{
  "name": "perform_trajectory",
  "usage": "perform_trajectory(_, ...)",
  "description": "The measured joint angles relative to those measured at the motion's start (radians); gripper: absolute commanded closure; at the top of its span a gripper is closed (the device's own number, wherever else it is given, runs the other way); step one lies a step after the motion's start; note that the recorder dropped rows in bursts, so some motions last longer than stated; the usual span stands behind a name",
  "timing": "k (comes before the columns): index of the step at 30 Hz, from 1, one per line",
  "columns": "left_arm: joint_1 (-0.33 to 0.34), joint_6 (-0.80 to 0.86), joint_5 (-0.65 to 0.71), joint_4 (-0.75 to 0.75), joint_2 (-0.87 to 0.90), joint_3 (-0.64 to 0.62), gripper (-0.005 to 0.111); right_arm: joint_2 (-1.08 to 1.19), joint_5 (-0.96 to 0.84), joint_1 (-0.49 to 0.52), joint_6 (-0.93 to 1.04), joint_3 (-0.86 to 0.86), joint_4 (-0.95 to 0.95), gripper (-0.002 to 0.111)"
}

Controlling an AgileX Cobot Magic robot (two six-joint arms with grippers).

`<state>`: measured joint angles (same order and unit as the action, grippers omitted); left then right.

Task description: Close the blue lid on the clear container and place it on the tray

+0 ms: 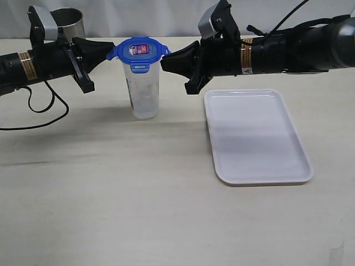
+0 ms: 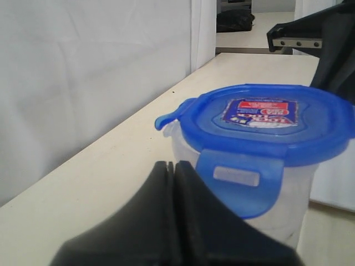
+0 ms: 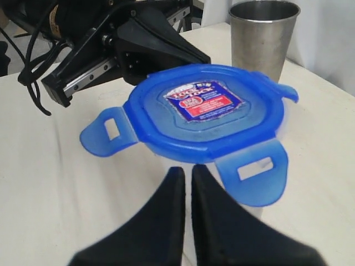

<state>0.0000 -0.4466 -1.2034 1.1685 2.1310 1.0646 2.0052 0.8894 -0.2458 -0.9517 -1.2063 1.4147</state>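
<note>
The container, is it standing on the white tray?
No, the container stands on the table, apart from the tray.

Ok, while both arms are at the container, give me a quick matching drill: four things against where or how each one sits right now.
Things:
1. blue lid
2. tray
3. steel cup
4. left gripper

Places or states:
a. lying flat, right of the clear container
b. shut, tip by the lid's edge
c. grey, far back left in the exterior view
d. on top of the clear container

Pairs: 1-d, 2-a, 3-c, 4-b
</note>
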Motion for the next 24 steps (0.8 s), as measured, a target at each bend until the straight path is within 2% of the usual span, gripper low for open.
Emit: perform_trajectory(24, 0.012, -0.002, 0.0, 0.0, 0.0, 0.0, 0.107, 0.002, 0.003, 0.0, 0.044, 0.0, -0.066, 0.104)
